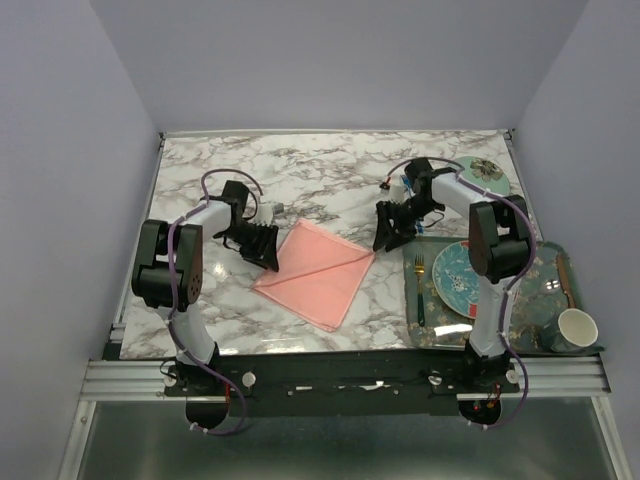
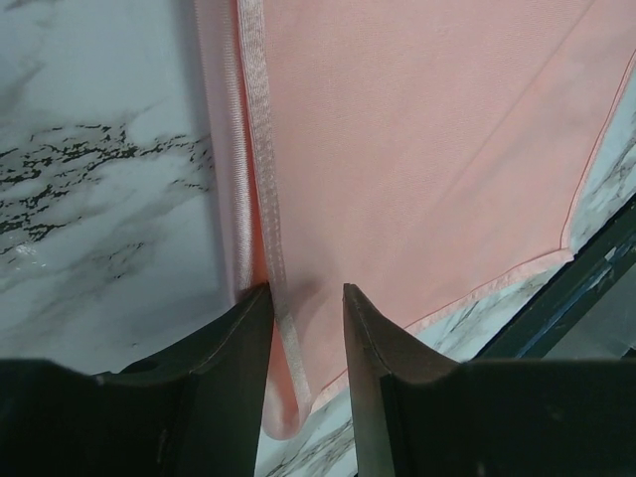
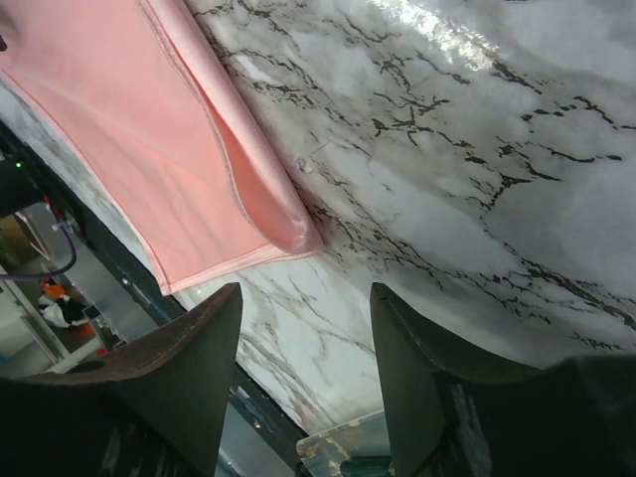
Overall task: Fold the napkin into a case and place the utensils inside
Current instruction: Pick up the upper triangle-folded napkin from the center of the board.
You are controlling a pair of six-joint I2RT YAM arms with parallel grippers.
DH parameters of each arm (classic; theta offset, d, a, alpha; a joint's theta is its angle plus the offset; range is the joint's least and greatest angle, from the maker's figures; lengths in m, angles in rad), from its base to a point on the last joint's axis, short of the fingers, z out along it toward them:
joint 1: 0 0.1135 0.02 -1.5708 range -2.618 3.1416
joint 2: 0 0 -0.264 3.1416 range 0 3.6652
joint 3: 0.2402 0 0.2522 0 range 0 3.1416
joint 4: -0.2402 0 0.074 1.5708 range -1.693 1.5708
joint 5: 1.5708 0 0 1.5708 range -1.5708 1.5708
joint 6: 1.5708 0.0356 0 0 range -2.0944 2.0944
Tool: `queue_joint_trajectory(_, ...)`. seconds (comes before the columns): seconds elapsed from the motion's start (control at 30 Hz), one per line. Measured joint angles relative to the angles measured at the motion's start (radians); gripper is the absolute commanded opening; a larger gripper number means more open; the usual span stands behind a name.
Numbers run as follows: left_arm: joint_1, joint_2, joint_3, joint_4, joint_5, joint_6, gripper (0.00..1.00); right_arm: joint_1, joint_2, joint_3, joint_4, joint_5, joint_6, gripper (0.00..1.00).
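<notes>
The salmon-pink napkin [image 1: 318,270] lies folded on the marble table [image 1: 300,170], a diagonal crease across it. My left gripper [image 1: 268,258] is at its left corner. In the left wrist view the fingers [image 2: 306,288] stand open astride the doubled hem of the napkin [image 2: 417,149], tips down on the cloth. My right gripper [image 1: 386,238] hovers just beyond the right corner. It is open [image 3: 306,290] over bare marble, with the napkin [image 3: 129,129] ahead and to the left. A slim copper spoon [image 1: 567,280] rests on the tray's right side.
A teal floral tray [image 1: 440,338] at the front right carries a blue plate [image 1: 455,278], a gold-headed fork [image 1: 420,292] and a pale cup [image 1: 577,328]. Another patterned plate [image 1: 490,175] sits at the back right. The table's front rail is close in front of the napkin.
</notes>
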Motion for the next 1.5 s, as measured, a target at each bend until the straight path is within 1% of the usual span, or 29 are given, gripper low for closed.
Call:
queue_joint_trajectory(0.03,0.001,0.0,0.0,0.0,0.0,0.0,0.46,0.0,0.01,0.002,0.0,0.0,0.005,0.69)
queue_joint_trajectory(0.2,0.002,0.0,0.002,0.0,0.0,0.0,0.46,0.0,0.04,0.014,0.005,-0.002,0.045,0.7)
queue_joint_trajectory(0.23,0.002,0.0,0.003,0.001,-0.001,0.0,0.46,0.001,0.048,0.015,0.008,-0.003,0.056,0.68)
queue_joint_trajectory(0.37,0.002,0.0,0.012,0.008,-0.004,-0.001,0.46,0.007,0.063,0.016,0.014,-0.031,0.098,0.67)
queue_joint_trajectory(0.63,0.002,0.001,0.016,0.015,-0.007,-0.003,0.46,0.034,0.102,0.015,0.037,-0.132,0.177,0.62)
queue_joint_trajectory(0.7,0.002,0.002,0.019,0.016,-0.007,-0.006,0.46,0.035,0.115,0.015,0.047,-0.167,0.198,0.6)
queue_joint_trajectory(0.83,0.002,0.002,0.025,0.021,-0.007,-0.007,0.46,0.035,0.119,0.015,0.057,-0.185,0.209,0.56)
queue_joint_trajectory(0.93,0.002,0.002,0.025,0.027,-0.007,-0.009,0.46,0.037,0.118,0.014,0.064,-0.196,0.211,0.49)
queue_joint_trajectory(0.97,0.002,0.003,0.025,0.029,-0.007,-0.01,0.46,0.037,0.116,0.011,0.068,-0.2,0.212,0.44)
queue_joint_trajectory(1.03,0.002,0.003,0.026,0.035,-0.007,-0.014,0.47,0.037,0.107,0.002,0.073,-0.209,0.212,0.4)
queue_joint_trajectory(1.1,0.002,0.003,0.027,0.041,-0.007,-0.018,0.49,0.037,0.101,-0.004,0.075,-0.214,0.217,0.32)
queue_joint_trajectory(1.2,0.002,0.003,0.029,0.047,-0.006,-0.023,0.55,0.037,0.1,-0.005,0.077,-0.217,0.218,0.22)
queue_joint_trajectory(1.23,0.004,0.003,0.031,0.05,-0.005,-0.025,0.56,0.037,0.1,-0.005,0.078,-0.218,0.217,0.18)
queue_joint_trajectory(1.27,0.007,0.003,0.031,0.055,-0.003,-0.028,0.59,0.037,0.1,-0.005,0.078,-0.218,0.217,0.11)
queue_joint_trajectory(1.3,0.009,0.003,0.032,0.06,0.002,-0.03,0.61,0.037,0.1,-0.005,0.079,-0.219,0.217,0.08)
queue_joint_trajectory(1.33,0.012,0.003,0.035,0.064,0.008,-0.029,0.64,0.037,0.1,-0.005,0.08,-0.218,0.219,0.06)
queue_joint_trajectory(1.37,0.018,0.003,0.047,0.066,0.015,-0.027,0.7,0.037,0.1,-0.004,0.079,-0.219,0.212,0.02)
queue_joint_trajectory(1.47,0.032,0.002,0.104,0.068,0.027,-0.011,0.76,0.037,0.1,-0.002,0.08,-0.22,0.206,0.0)
queue_joint_trajectory(1.5,0.035,0.002,0.149,0.069,0.032,0.014,0.76,0.037,0.1,-0.001,0.08,-0.22,0.2,0.01)
